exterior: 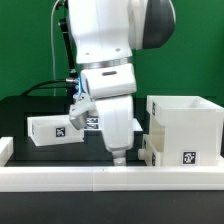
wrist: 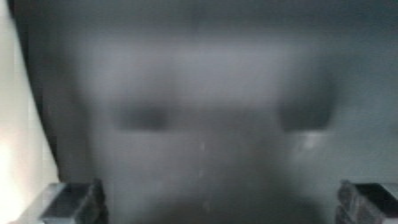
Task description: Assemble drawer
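Black table (exterior: 18,118): claw (exterior: 117,156) spread wide, empty; drawer box (exterior: 186,125) near, exterior view's right.

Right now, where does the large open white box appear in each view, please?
Exterior view: the large white box stands at the exterior view's right, beside the arm.
Wrist view: not in it; the picture is blurred.
Shared landmark: the gripper, open, seen in both views.
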You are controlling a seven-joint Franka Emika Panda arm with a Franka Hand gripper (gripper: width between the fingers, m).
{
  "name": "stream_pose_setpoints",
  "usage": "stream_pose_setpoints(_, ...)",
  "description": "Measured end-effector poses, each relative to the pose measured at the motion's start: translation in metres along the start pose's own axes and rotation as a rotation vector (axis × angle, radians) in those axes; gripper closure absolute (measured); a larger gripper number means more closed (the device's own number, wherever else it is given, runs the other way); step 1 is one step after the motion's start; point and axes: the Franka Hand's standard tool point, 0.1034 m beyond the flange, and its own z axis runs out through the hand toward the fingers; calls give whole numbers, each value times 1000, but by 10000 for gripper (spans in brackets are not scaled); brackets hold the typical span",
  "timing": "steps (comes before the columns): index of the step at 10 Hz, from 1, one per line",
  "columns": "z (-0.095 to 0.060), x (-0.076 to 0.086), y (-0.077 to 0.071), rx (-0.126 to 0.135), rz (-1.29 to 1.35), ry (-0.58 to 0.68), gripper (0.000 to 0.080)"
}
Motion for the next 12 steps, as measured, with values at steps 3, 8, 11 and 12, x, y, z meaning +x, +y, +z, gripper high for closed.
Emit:
stream_pose_setpoints(3,-15,-18,-28,-13,130,-25,151)
stream_pose_setpoints(8,-29,-27,-71,-33,211,-48,151)
stream_pose_setpoints(11,-29,-27,-71,-35,382,-44,151)
stream_pose_setpoints(12,-29,-27,-71,-37,457,-42,151)
